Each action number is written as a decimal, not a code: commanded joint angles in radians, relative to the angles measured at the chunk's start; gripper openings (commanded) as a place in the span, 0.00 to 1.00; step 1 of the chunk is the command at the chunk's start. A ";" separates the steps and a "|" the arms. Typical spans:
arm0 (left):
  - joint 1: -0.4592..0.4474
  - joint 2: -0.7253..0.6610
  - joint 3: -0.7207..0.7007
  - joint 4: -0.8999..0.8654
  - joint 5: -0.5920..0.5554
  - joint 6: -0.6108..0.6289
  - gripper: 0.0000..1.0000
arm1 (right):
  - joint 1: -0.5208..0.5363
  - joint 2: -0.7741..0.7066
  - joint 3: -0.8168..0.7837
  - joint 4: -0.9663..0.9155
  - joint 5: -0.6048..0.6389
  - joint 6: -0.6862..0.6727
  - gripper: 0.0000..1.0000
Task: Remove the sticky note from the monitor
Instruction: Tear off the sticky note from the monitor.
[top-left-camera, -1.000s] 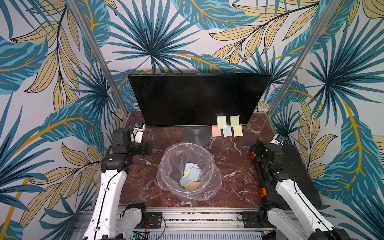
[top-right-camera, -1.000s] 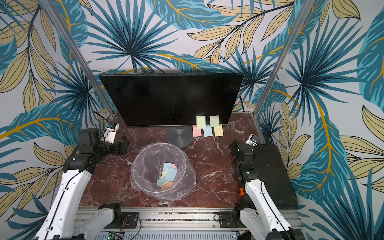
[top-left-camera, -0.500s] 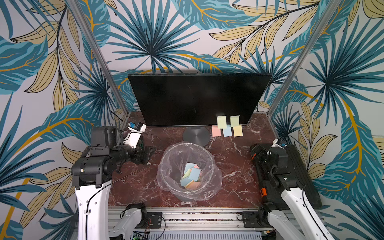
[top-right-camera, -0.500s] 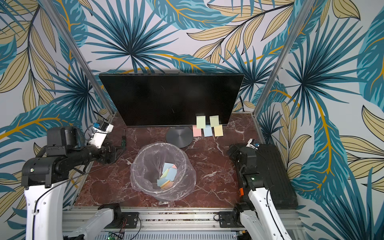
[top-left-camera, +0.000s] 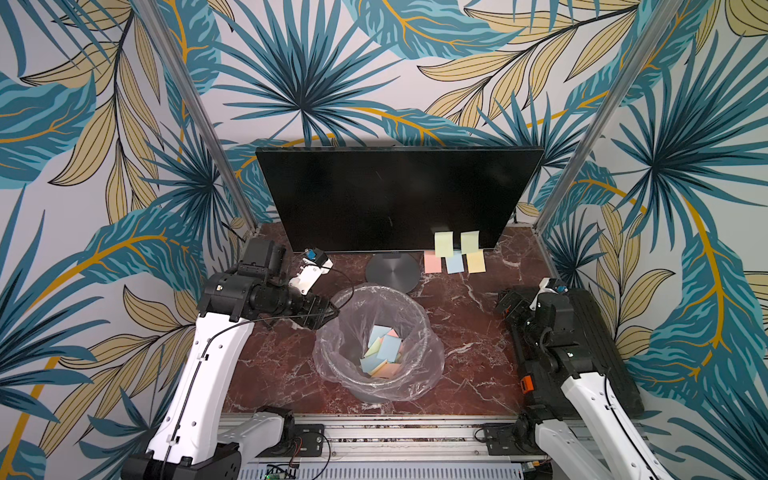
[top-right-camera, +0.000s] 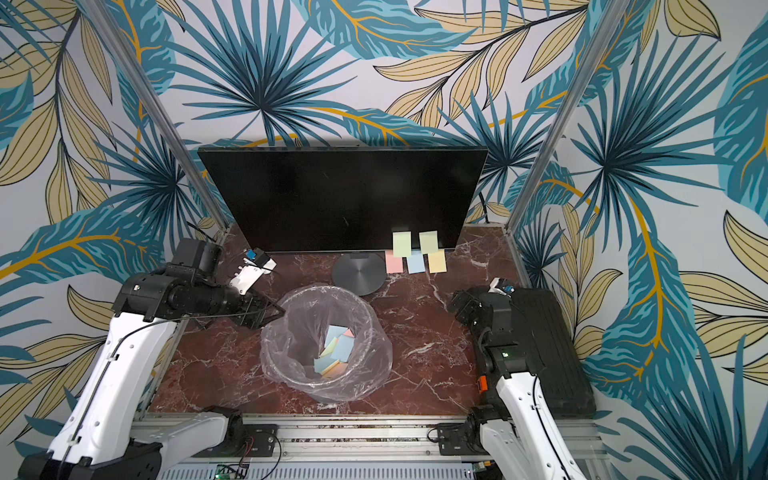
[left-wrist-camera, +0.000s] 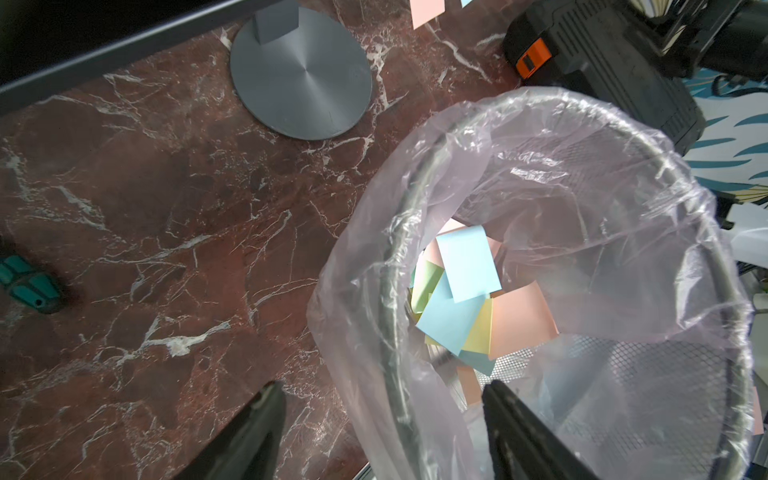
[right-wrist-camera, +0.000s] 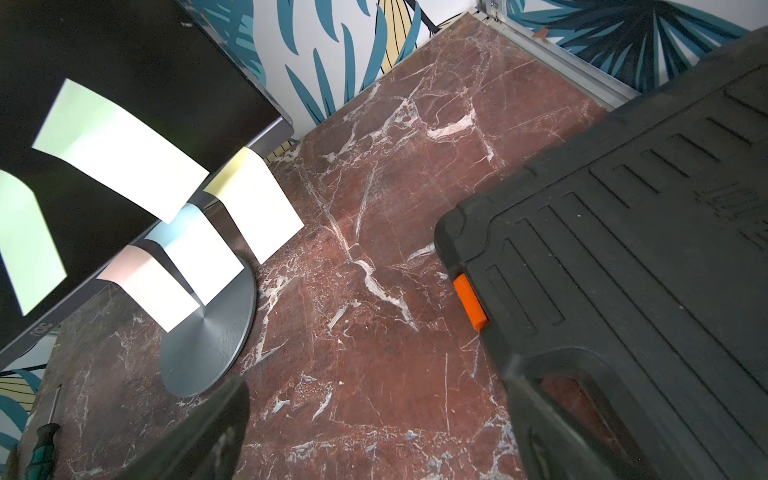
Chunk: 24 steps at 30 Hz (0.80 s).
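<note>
The monitor stands at the back on its round grey base. Several sticky notes cling to its lower right corner: two green ones on the screen, and pink, blue and yellow ones hanging off the bottom bezel. My left gripper is open and straddles the back-left rim of the plastic-lined bin; neither finger touches it. My right gripper is open and empty above bare marble, in front of and right of the notes.
The bin holds several discarded notes. A black tool case with an orange latch lies along the right edge, close beside my right arm. A green-handled screwdriver lies at the left. Metal frame posts flank the monitor.
My left arm has risen and swung right from the back left to the bin's rim, its jaws narrowing. The right arm has shifted a little and turned.
</note>
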<state>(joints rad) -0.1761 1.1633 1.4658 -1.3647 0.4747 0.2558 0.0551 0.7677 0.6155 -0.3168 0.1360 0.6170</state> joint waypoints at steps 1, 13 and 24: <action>-0.060 0.026 -0.016 0.047 -0.099 -0.017 0.78 | 0.000 -0.007 0.021 -0.036 0.003 -0.011 0.99; -0.145 0.083 -0.075 0.123 -0.201 -0.011 0.62 | 0.000 -0.041 0.044 -0.059 -0.081 -0.026 0.99; -0.161 0.109 -0.071 0.114 -0.172 -0.011 0.50 | 0.000 -0.028 0.101 -0.049 -0.221 0.007 1.00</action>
<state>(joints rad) -0.3340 1.2663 1.4002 -1.2533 0.2817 0.2379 0.0551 0.7372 0.6811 -0.3557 -0.0456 0.6140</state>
